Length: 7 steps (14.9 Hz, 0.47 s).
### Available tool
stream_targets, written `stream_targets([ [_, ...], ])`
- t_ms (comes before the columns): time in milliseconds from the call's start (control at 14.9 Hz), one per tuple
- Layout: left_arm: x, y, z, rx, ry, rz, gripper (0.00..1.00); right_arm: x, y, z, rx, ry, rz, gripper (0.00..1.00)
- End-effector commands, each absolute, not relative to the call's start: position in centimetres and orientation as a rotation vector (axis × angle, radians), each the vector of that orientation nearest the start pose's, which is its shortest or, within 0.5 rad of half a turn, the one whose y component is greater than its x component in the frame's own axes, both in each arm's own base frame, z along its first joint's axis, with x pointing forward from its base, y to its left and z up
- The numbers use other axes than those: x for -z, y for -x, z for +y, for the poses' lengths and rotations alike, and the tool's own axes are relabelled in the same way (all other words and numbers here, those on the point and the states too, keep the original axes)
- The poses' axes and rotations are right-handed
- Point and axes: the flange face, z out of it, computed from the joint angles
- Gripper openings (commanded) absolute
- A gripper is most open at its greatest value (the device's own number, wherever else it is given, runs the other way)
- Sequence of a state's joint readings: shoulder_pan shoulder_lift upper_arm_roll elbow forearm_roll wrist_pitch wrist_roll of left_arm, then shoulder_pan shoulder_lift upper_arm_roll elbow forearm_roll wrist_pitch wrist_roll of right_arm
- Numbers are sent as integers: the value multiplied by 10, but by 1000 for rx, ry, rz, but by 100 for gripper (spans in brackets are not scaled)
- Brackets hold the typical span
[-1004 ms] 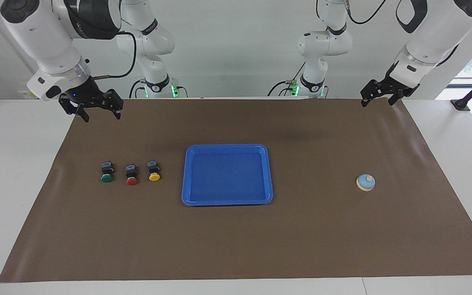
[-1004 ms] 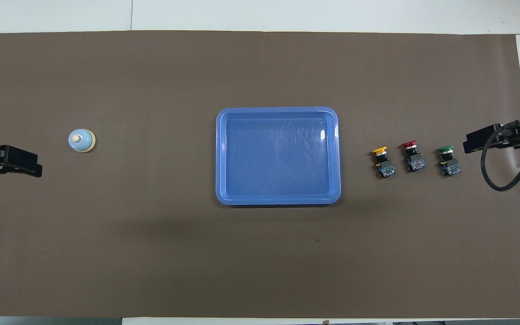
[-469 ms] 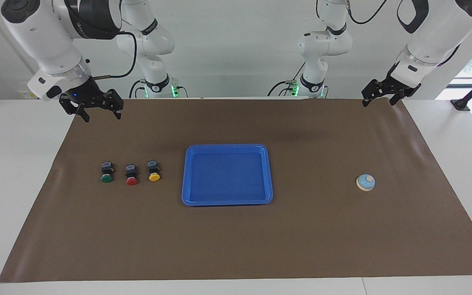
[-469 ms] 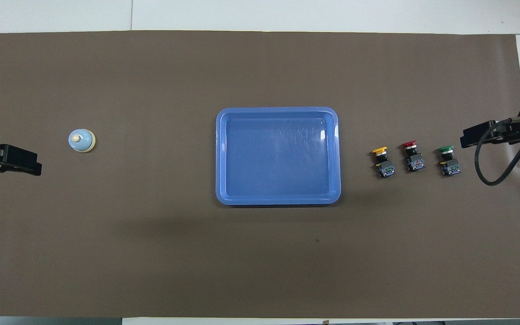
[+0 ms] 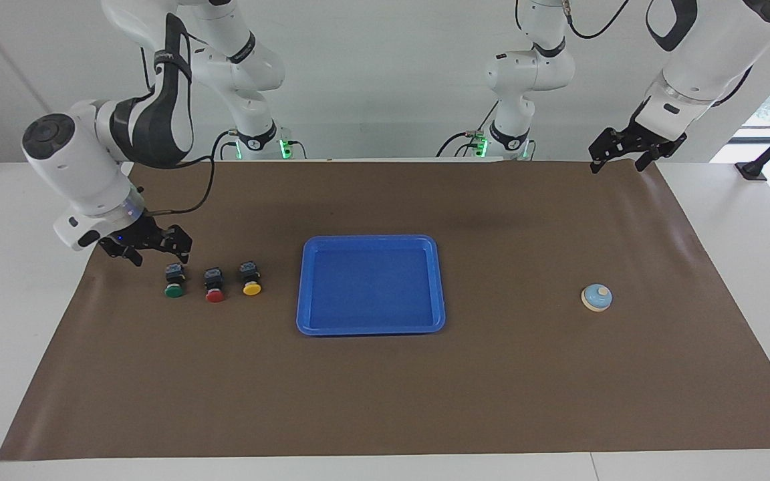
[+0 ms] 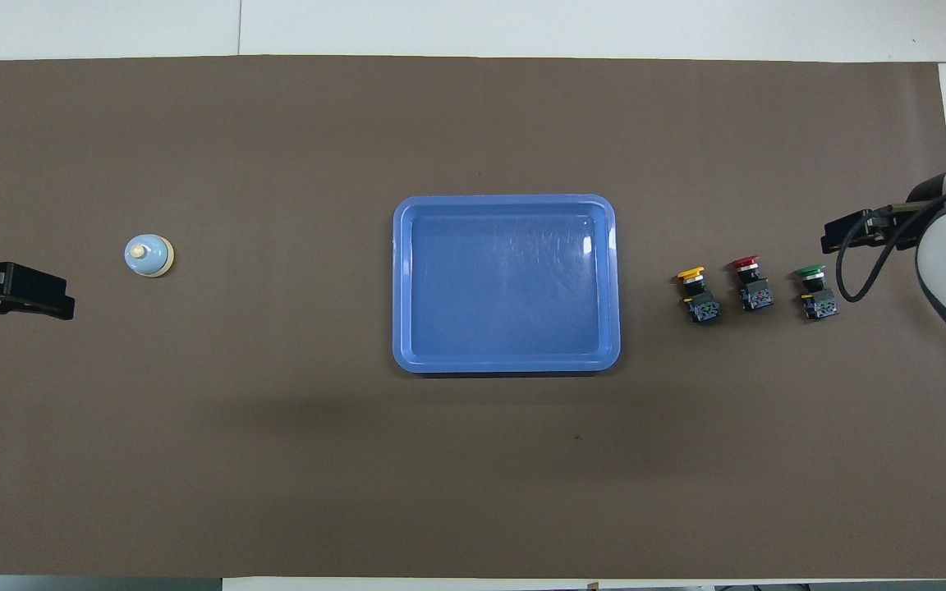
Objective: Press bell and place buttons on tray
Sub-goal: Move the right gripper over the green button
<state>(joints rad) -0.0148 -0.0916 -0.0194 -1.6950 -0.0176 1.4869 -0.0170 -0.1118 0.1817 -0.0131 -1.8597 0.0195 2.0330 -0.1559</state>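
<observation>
The right gripper (image 5: 154,250) hangs low over the mat (image 5: 385,401) with its jaws spread wide and nothing between them, and the green button (image 5: 174,280) lies just beside it, at about five o'clock from it in the facing view. The red button (image 5: 214,285) and yellow button (image 5: 250,279) continue the row toward the tray (image 5: 370,241), each lying with its cap pointing away from the robots and its black body nearer them, so the long axis runs twelve to six. This arm is plainly the nearer one to all three. The tray holds nothing. The bell (image 5: 597,298) sits at the left arm's end, at about three o'clock from the tray, untouched; the left gripper (image 5: 619,155) waits above the mat's edge, open and empty.
</observation>
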Motion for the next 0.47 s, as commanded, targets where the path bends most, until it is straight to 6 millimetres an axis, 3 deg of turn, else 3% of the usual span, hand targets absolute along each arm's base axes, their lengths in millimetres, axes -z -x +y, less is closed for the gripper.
stream_targets([
  [0, -610, -514, -16, -190, 3133, 29, 100, -396, -578, -89, 15, 3123, -21, 100],
  [201, -610, -514, -16, -190, 3133, 26, 100, -372, -565, -95, -31, 3129, 42, 100],
  [402, -610, -514, -16, -190, 3133, 24, 100, -350, -556, -116, -44, 3131, 119, 100],
])
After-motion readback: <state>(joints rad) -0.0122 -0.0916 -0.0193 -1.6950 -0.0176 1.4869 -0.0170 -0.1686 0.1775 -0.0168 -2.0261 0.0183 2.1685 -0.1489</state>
